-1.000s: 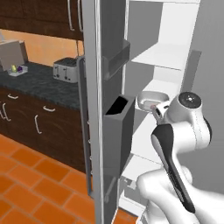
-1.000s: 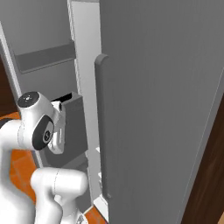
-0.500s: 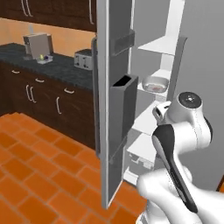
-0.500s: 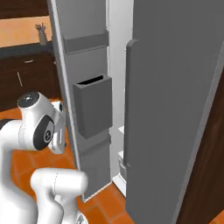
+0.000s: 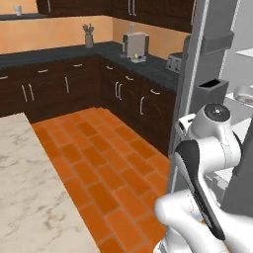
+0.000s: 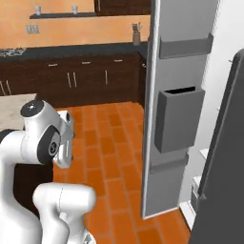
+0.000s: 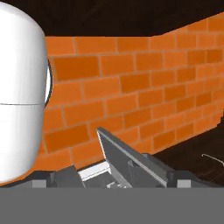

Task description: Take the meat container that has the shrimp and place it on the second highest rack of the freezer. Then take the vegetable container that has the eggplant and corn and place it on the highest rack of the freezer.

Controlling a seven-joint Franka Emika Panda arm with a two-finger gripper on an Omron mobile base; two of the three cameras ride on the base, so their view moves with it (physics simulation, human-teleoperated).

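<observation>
One white arm stood before a tall freezer with two doors. The light grey door hung open and carried three bins on its inner face: a shallow one at the top, a deep one below it, and a low one under that. The dark grey door stood at the right edge of the right base view.

One pale container sat on a white freezer shelf, behind the open door and beyond the arm's head. It was cut off by the picture's edge and too small to tell what was in it, which way it pointed or how its long side ran.

The floor was orange tile. Dark cabinets under a black counter ran along two orange walls. On the counter stood one coffee machine, one toaster and one jar of utensils. Two cups sat on a wall shelf. A marble worktop filled the near left corner.

In the hand view the pincer looked down at the tiles and the door's edge, its jaws wide apart with nothing between them.
</observation>
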